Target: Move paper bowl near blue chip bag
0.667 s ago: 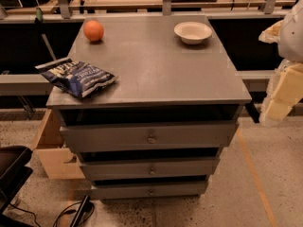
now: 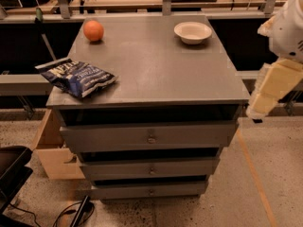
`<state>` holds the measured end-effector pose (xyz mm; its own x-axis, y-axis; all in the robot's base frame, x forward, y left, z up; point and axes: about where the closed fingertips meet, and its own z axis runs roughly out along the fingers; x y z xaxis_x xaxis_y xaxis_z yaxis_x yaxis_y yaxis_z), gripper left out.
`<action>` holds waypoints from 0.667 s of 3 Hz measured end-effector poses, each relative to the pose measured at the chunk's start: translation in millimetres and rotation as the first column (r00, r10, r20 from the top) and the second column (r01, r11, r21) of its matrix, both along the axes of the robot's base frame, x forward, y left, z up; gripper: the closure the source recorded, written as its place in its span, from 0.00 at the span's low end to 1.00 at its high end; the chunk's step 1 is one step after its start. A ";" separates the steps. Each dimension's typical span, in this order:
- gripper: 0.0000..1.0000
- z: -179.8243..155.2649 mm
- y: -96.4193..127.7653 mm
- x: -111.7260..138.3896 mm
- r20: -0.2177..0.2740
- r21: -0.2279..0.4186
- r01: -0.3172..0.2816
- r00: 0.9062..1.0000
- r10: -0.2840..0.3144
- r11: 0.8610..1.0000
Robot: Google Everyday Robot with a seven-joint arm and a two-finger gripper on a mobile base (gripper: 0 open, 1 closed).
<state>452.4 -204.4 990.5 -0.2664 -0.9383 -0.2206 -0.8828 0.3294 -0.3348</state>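
Two risks are judged: the light paper bowl (image 2: 192,32) may be tipped off the table's (image 2: 156,74) far-right corner by a low approach, or the blue chip bag (image 2: 78,77), at near-left, pushed off its edge. Off the table's right side, the end effector (image 2: 259,105) is held well apart from the bowl; its jaws are open.

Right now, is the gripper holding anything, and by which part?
Nothing held that shows. The gripper hangs right of the cabinet, touching nothing; the paper bowl sits free at the far right, the blue chip bag at the near left.
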 end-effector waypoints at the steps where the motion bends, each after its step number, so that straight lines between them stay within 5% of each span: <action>1: 0.00 3.2 8.3 27.9 0.151 -0.051 0.111 0.983 -0.103 0.992; 2: 0.00 8.8 2.4 69.9 0.310 -0.051 0.178 0.938 -0.154 0.983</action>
